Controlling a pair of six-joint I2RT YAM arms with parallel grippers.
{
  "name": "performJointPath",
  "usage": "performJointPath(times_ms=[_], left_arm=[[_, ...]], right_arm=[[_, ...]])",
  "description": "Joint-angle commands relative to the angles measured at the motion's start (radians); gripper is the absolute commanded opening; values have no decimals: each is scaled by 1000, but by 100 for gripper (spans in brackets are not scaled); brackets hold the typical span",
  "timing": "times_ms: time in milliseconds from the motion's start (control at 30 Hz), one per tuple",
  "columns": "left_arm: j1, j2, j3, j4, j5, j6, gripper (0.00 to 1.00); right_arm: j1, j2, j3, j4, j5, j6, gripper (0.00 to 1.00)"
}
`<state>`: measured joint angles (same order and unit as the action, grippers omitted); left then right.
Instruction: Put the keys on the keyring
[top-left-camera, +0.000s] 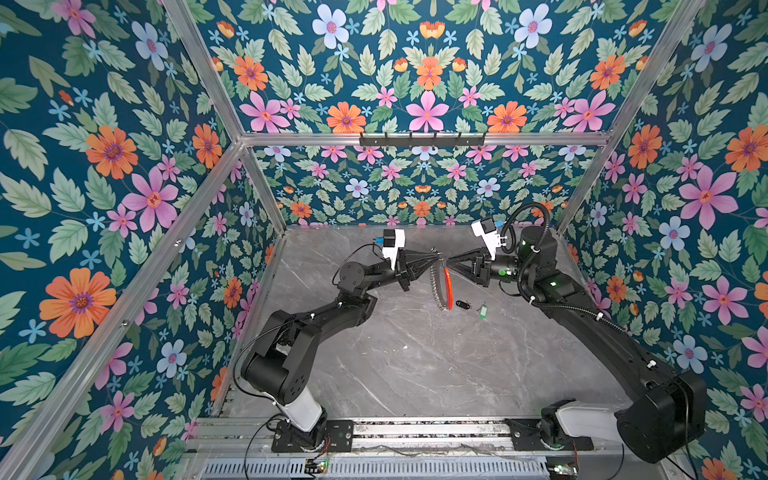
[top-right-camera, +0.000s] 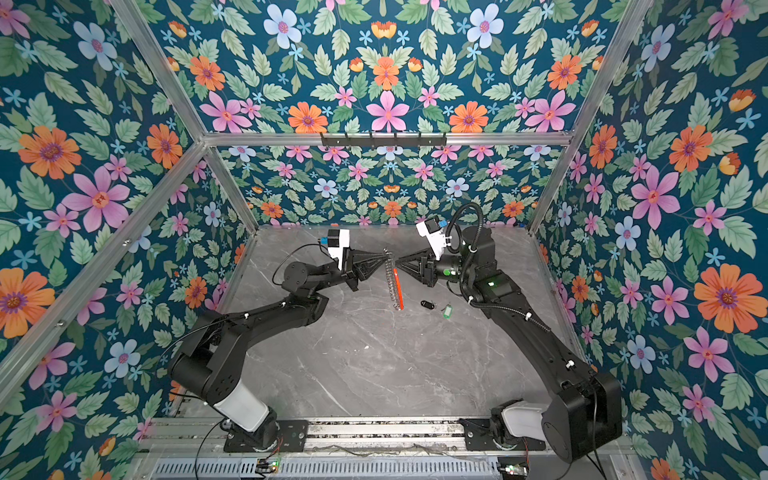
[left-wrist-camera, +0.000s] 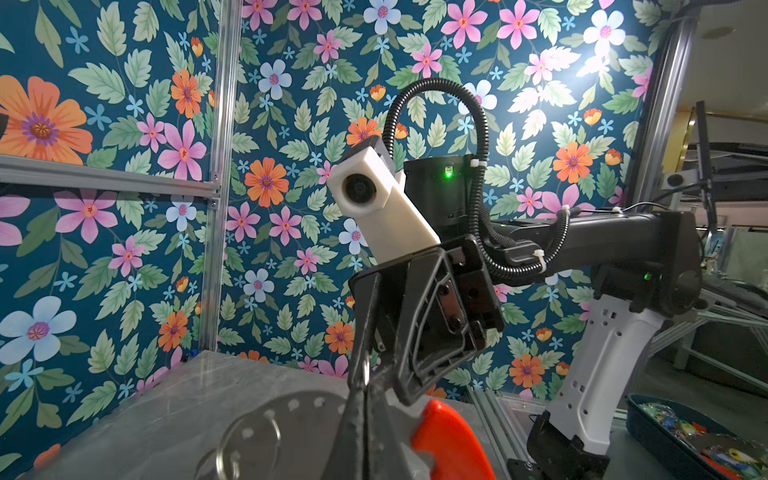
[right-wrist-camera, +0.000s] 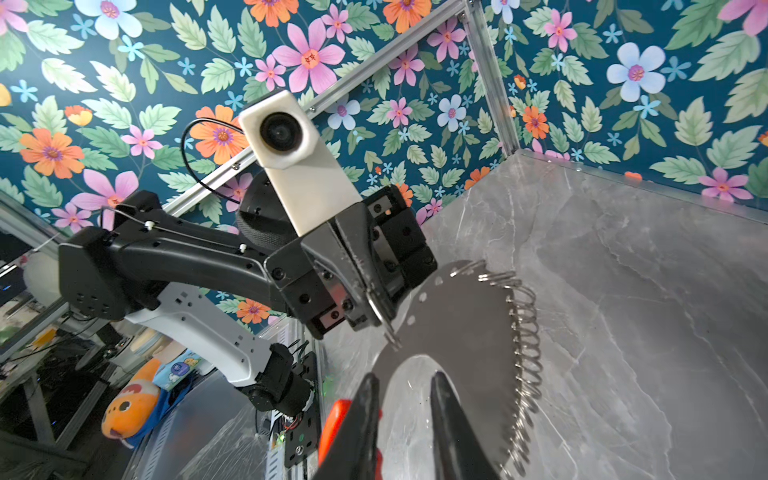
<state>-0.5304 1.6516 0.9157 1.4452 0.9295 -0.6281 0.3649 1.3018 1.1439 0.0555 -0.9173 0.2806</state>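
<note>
The keyring (top-left-camera: 447, 289) (top-right-camera: 397, 286) hangs upright in the air, edge-on in both top views, long axis running from the grippers down toward the table (top-left-camera: 415, 365). The left gripper (top-left-camera: 436, 254) is pinched together on its top rim. The right gripper (top-left-camera: 451, 262) faces it, fingers (right-wrist-camera: 365, 415) slightly apart. The black-fob key (top-left-camera: 462, 305) and green-tag key (top-left-camera: 483, 311) lie flat just beside its lower end
</note>
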Motion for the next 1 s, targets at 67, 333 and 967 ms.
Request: performJointPath(times_ms=[67, 333, 967], left_arm=[[-3, 6, 9, 93, -8, -41, 0], [-5, 5, 11, 99, -1, -50, 0], [27, -88, -4, -297, 97, 269, 26]], right_arm=[[4, 13, 24, 44, -13, -2, 24], [11, 29, 53, 40, -14, -9, 21], [31, 31, 187, -367, 107, -321, 0]])
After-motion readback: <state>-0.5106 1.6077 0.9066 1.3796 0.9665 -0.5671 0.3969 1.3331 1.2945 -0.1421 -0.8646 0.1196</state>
